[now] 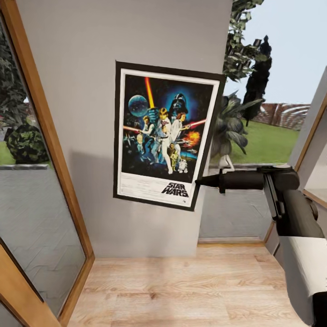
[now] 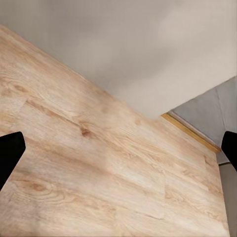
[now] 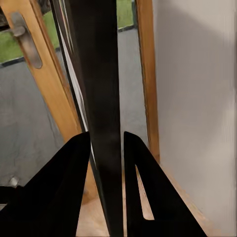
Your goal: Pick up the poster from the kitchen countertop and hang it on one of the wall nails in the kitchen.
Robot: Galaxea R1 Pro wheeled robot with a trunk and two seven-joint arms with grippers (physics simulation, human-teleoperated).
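Note:
The Star Wars poster, black-framed with a white border, stands upright and slightly tilted against the grey wall. My right gripper is shut on the lower part of its right edge, arm reaching in from the right. In the right wrist view the poster runs edge-on as a dark slab between my two fingers, the right gripper clamped on it. My left gripper hangs open above the wooden floor, its black fingertips at the picture's sides. The kitchen countertop is out of view. I see no nail.
A wood-framed glass door stands at the left of the wall panel, its handle in the right wrist view. A window onto a garden lies to the right. Light wooden floor spreads below.

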